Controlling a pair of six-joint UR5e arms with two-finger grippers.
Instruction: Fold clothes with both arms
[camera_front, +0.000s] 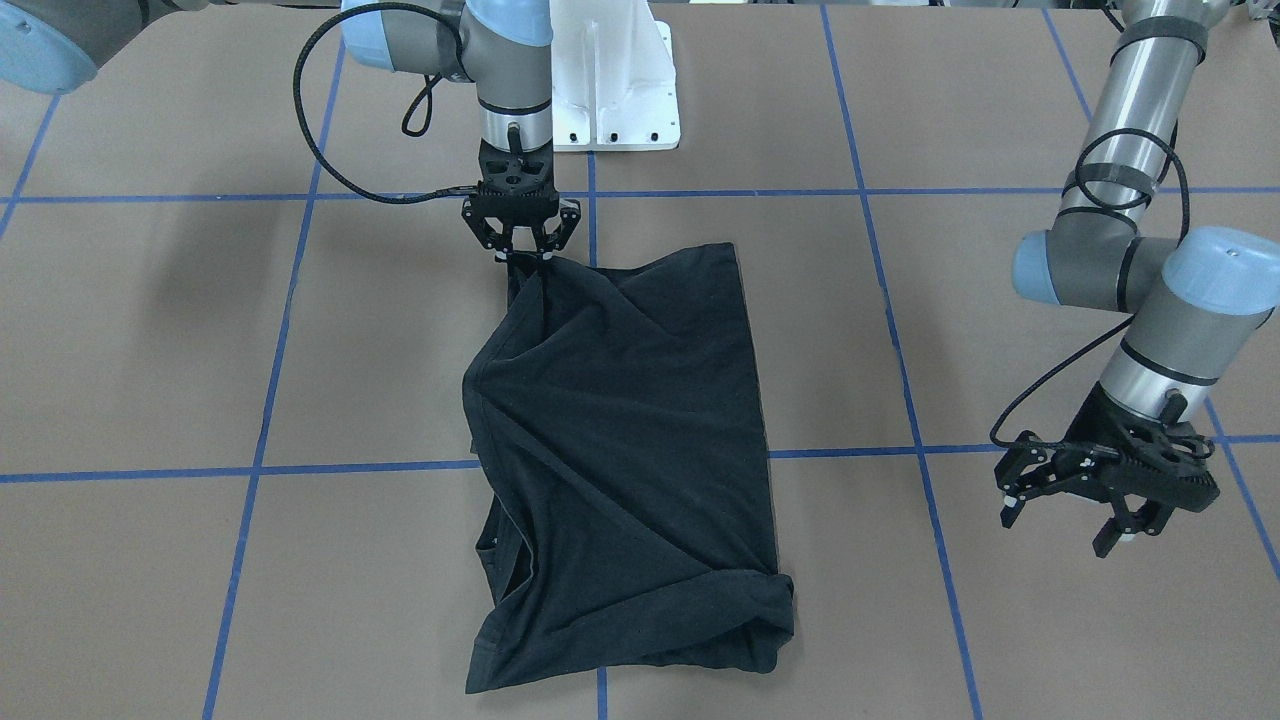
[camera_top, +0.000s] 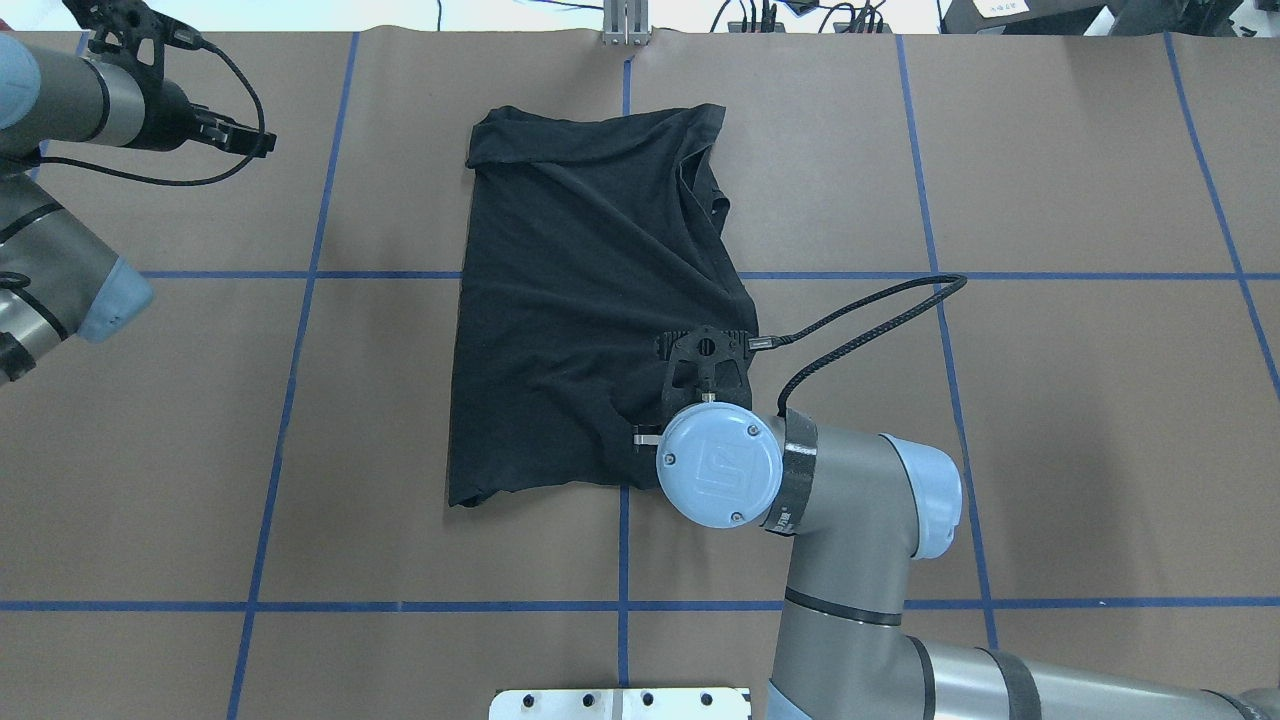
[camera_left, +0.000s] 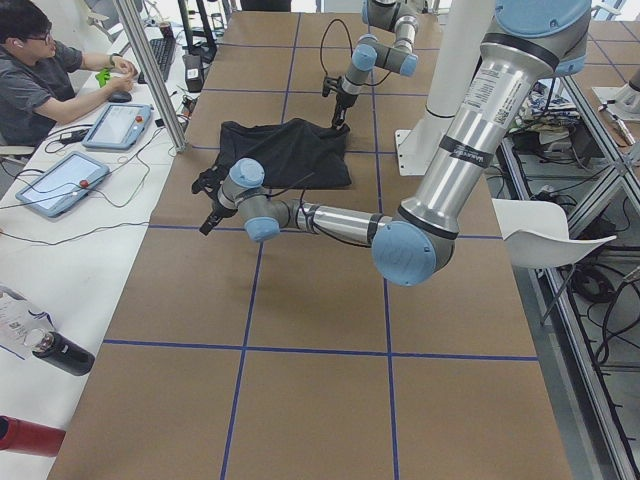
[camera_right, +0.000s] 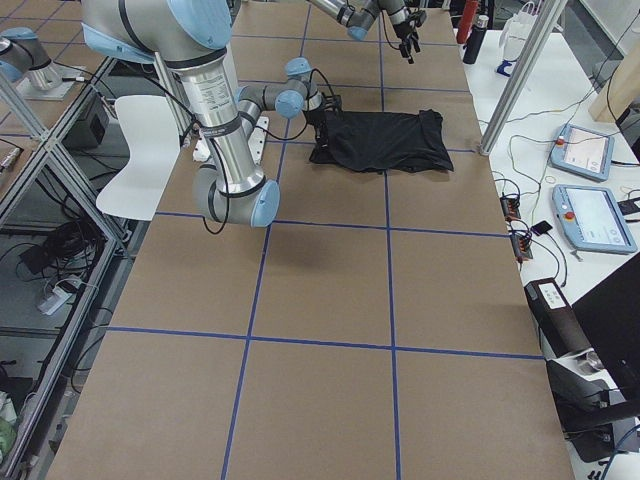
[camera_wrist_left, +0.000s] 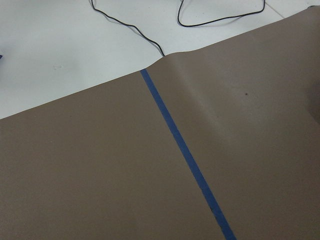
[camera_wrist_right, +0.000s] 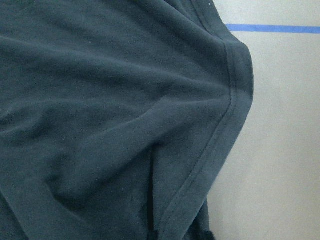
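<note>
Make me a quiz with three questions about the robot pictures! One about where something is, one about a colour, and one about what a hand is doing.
1. Where is the right hand?
A. At a corner of the black T-shirt
B. Over bare table
C. On the white base

2. What colour are the tape lines on the table?
A. Red
B. Blue
C. Yellow

3. What is the left hand doing?
A. Pinching the T-shirt
B. Open, holding nothing
C. Holding a cup

Answers:
1 A: it is closing on a raised corner of the T-shirt on the robot's side.
2 B: blue lines cross the brown tabletop.
3 B: it is spread wide over bare table, apart from the T-shirt.
</note>
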